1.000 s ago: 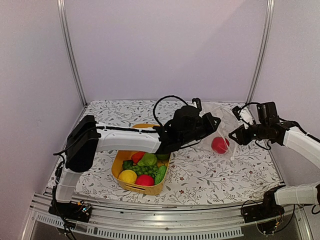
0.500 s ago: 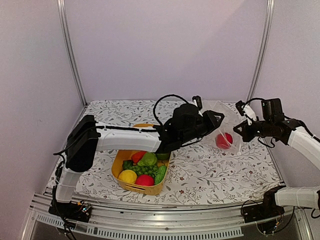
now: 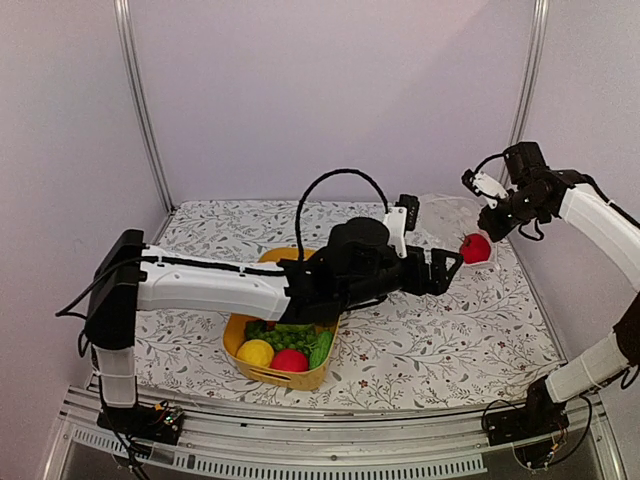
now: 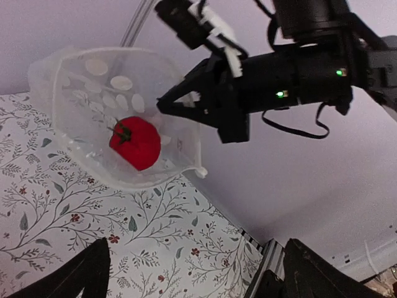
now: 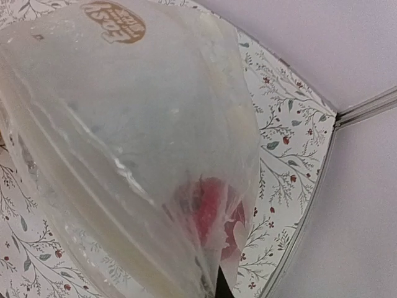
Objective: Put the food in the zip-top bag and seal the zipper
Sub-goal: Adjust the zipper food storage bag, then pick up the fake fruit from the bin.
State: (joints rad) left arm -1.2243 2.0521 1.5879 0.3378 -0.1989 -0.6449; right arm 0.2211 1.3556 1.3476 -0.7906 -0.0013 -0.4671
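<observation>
The zip-top bag (image 3: 452, 218) (image 4: 87, 93) hangs in the air at the back right, clear with white dots. My right gripper (image 3: 496, 216) (image 5: 218, 289) is shut on its edge. One piece of the food, a red tomato (image 3: 475, 247) (image 4: 135, 143) (image 5: 214, 211), lies inside the bag. The bag fills the right wrist view, and I cannot make out the zipper on it. My left gripper (image 3: 449, 272) (image 4: 192, 282) is open and empty, just left of the bag, not touching it. The other food (image 3: 285, 350) lies in the yellow basket.
The yellow basket (image 3: 240, 325) stands at the front centre, partly under my left arm. Its yellow fruit (image 3: 255, 352), red fruit (image 3: 291, 360) and greens show. The floral table cover (image 3: 450, 340) runs to the back wall and a metal post (image 3: 522, 100) beside my right arm.
My right gripper shut on the bag and lifted it up and back with the tomato inside. My left gripper opened, let go of the bag and moved clear of it.
</observation>
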